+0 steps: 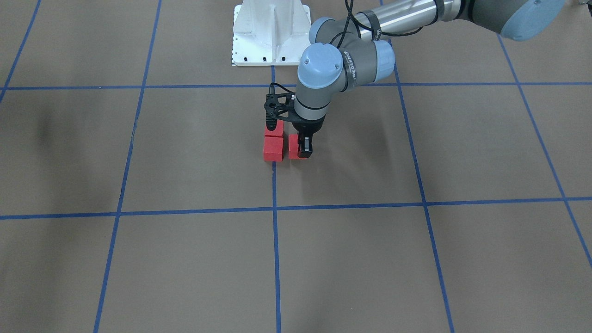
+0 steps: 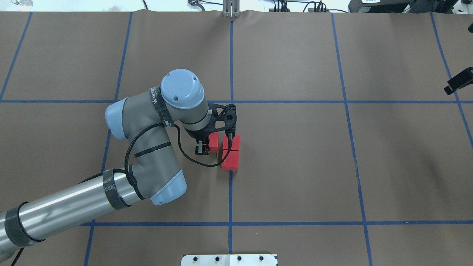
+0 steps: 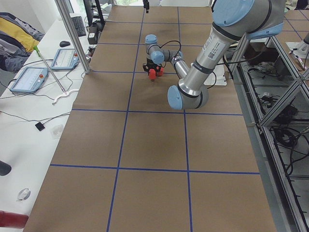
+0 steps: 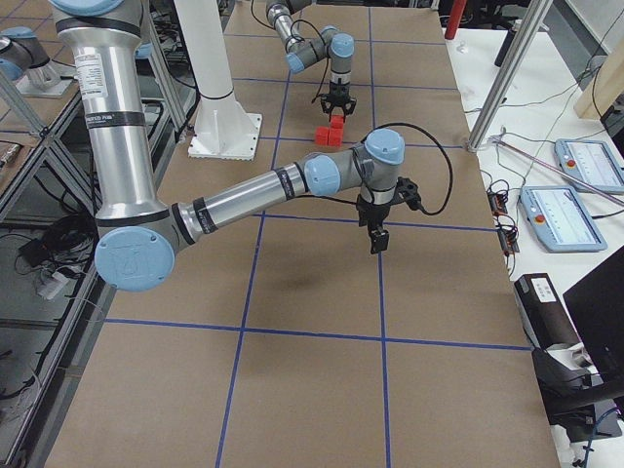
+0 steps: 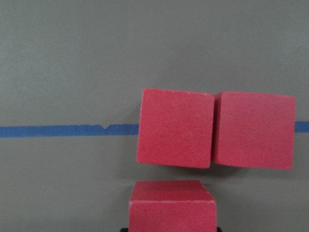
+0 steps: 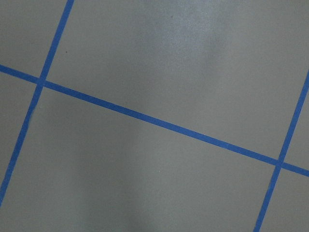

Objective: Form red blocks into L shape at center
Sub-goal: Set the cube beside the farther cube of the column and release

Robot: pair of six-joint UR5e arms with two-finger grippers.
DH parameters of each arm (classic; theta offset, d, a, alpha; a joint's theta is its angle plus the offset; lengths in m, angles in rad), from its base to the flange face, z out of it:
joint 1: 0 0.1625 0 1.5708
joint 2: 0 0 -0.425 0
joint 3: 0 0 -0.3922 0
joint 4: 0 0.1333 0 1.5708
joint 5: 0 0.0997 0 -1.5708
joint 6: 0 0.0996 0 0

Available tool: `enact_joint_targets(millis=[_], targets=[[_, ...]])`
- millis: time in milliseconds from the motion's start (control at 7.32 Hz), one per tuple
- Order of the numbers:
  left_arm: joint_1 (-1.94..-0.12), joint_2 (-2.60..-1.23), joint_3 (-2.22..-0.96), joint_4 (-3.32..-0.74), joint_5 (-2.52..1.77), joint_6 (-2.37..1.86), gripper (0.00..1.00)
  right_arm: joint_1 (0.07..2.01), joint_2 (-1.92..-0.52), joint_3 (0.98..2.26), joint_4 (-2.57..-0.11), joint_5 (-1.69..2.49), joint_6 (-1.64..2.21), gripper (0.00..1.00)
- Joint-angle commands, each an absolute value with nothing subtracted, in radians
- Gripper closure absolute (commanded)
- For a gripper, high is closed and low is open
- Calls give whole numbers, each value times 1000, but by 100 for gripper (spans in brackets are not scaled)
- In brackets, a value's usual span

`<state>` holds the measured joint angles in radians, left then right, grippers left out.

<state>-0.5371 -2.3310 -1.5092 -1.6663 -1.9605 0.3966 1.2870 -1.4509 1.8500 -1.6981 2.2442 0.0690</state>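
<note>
Three small red blocks (image 1: 274,149): square, flat-sided, matte, likely light and stiff, easy to pinch on two flat sides. Two touching, right on the middle blue line (image 2: 230,192); the third block (image 5: 172,205) just beside that line, squeezed in the left gripper (image 1: 299,149). Right gripper (image 4: 376,237) far from the line, over the brown bench (image 2: 295,166); cannot tell how open.

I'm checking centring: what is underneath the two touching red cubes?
The blue tape line passes beneath the two adjoining matte red cubes, emerging either side; the covered stretch is hidden.
</note>
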Motion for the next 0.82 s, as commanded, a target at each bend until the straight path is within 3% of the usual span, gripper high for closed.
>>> enact_joint_targets(millis=[0, 683], targets=[[-529, -2333, -1508, -1667, -1960, 376, 79, 1287, -1451, 1850, -1698, 2244, 69, 0], [-528, -2373, -1465, -1669, -1960, 364, 76, 1287, -1451, 1850, -1697, 2244, 69, 0]])
